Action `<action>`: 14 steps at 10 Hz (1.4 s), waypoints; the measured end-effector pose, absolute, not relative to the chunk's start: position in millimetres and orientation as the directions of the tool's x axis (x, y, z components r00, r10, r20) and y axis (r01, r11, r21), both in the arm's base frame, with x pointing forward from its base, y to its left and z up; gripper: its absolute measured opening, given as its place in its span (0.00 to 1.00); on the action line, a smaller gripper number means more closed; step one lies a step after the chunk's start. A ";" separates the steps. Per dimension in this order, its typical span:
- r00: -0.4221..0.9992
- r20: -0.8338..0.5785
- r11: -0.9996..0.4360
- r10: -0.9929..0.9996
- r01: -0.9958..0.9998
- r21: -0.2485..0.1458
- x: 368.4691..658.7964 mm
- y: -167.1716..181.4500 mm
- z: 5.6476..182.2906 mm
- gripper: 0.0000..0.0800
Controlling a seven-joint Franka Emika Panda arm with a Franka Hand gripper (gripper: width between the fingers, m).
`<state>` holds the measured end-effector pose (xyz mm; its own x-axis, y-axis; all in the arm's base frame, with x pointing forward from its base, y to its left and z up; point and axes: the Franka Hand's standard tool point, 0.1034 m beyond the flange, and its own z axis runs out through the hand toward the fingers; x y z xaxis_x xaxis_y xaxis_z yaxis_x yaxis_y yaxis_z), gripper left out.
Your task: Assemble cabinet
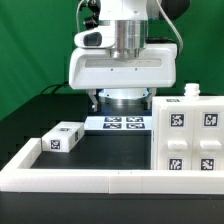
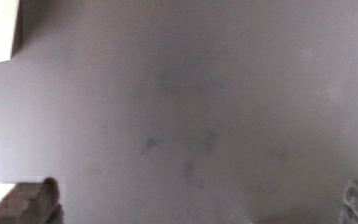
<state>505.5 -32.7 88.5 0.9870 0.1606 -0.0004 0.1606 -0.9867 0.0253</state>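
Note:
The large white cabinet shell (image 1: 190, 132), with several black-and-white tags, stands at the exterior view's right. A small white tagged block (image 1: 62, 138) lies at the left near the front wall. My gripper (image 1: 120, 98) hangs behind the marker board, its fingers in plain view below the broad white hand. In the wrist view the plain grey table top fills almost the whole picture. My gripper (image 2: 194, 200) has its jaws wide apart, with one dark fingertip (image 2: 25, 200) at one edge and the other at the opposite edge.
The marker board (image 1: 118, 122) lies flat on the black table in front of the gripper. A low white border wall (image 1: 90, 178) runs along the front and up the left side. A green backdrop stands behind the arm.

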 end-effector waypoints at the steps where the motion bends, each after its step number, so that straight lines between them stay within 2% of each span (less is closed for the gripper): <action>1: 0.988 -0.003 -0.988 0.153 0.153 0.023 504.5 -34.5 88.3 1.00; 2: 0.996 -0.029 -0.996 0.087 0.088 0.007 496.1 -55.9 85.9 1.00; 4: 0.998 -0.052 -0.999 0.034 0.035 0.019 483.8 -107.8 73.0 1.00; 7: 0.997 -0.061 -0.999 0.040 0.042 0.030 469.9 -153.0 57.1 1.00; 12: 0.997 -0.069 -0.999 0.023 0.025 0.021 465.8 -158.7 55.8 1.00; 14: 0.984 -0.128 -0.991 -0.124 -0.128 -0.028 449.6 -168.9 49.6 1.00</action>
